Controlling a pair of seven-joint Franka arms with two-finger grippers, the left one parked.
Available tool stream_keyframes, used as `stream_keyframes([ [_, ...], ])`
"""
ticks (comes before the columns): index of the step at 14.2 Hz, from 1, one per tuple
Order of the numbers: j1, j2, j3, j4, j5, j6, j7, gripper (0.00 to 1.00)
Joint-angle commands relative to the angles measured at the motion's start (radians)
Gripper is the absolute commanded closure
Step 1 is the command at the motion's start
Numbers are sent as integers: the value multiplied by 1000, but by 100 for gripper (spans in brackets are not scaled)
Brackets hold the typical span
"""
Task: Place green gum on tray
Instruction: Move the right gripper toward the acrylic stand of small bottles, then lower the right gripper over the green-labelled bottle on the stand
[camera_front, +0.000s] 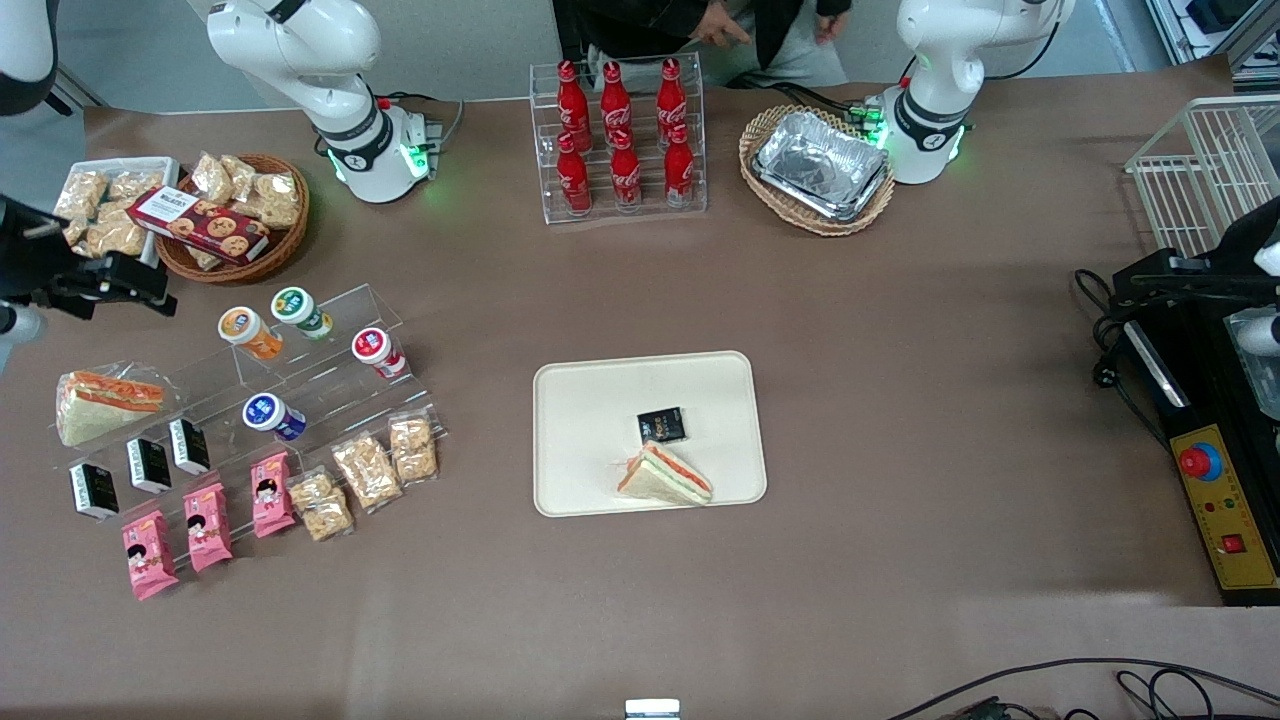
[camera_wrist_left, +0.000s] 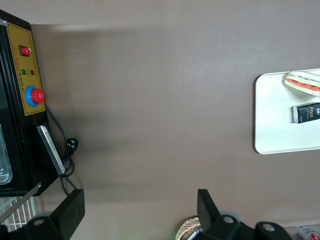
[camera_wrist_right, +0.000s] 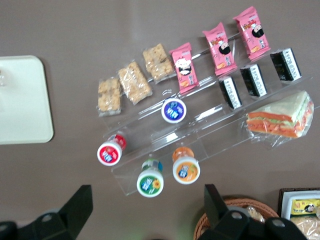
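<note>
On the clear stand – green gum upright beside orange-lidded bottle, gripper above, fingers spread open, tray well apart.

A robotics lab's mock snack counter: an emergency-stop box sits far from the cola rack.

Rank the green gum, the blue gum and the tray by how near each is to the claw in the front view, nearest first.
The claw is open, hovering at the working arm's end of the table.
1. Green gum: on the clear rack's top step, beside the orange-lidded bottle.
2. Blue gum: on a lower step, nearer the camera.
3. Tray: mid-table, toward the parked arm.
</note>
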Motion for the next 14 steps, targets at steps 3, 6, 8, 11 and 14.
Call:
stream_keyframes([
  [3,43,-383,6,-400,10,32,2,1],
  [6,42,-526,12,-527,11,31,-6,0],
  [8,42,-521,12,-527,11,27,-7,0],
  [11,42,-488,12,-530,13,49,-6,0],
  [14,42,-405,12,-553,14,122,-10,0],
])
